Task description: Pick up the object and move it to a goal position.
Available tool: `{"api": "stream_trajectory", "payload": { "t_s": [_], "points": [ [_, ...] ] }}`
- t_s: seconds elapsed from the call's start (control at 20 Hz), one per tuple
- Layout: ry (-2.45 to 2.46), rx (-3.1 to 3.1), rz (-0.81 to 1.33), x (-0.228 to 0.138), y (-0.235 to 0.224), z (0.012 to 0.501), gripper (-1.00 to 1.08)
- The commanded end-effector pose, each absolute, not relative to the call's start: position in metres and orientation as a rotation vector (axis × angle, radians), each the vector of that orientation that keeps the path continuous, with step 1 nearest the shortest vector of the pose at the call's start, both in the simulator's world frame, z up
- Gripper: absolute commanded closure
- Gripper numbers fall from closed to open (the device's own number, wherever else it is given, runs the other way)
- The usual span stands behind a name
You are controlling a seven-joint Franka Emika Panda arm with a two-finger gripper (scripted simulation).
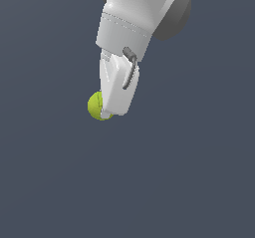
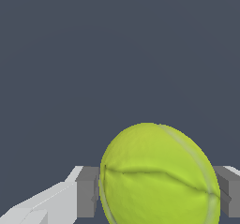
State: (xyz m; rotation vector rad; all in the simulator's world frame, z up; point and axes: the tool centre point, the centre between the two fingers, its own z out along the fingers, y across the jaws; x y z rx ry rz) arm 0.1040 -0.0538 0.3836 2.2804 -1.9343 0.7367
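End effector [image 1: 110,113] clamped on ball [image 1: 94,105], pads [image 2: 87,192] apparently touching both sides; plain grey background.

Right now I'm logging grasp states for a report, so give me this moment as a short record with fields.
object: yellow-green ball
gripper: white gripper, one grey finger pad on each side of the ball
contact: both pads touch the ball in the wrist view
exterior view: ball mostly hidden behind the gripper, showing at the exterior view's left
surroundings: plain dark grey surface
goal marker: none visible
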Motion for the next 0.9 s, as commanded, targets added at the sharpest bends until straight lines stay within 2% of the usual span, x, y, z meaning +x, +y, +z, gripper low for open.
{"api": "stream_trajectory", "payload": {
  "t_s": [0.0,0.45,0.85],
  "points": [
    [-1.977,2.225,0.777,0.105,-0.051,0.405,1.08],
    [-2.071,2.083,0.867,0.106,-0.042,0.455,1.08],
    [-2.094,2.044,0.890,0.107,-0.039,0.469,1.08]
  ]
}}
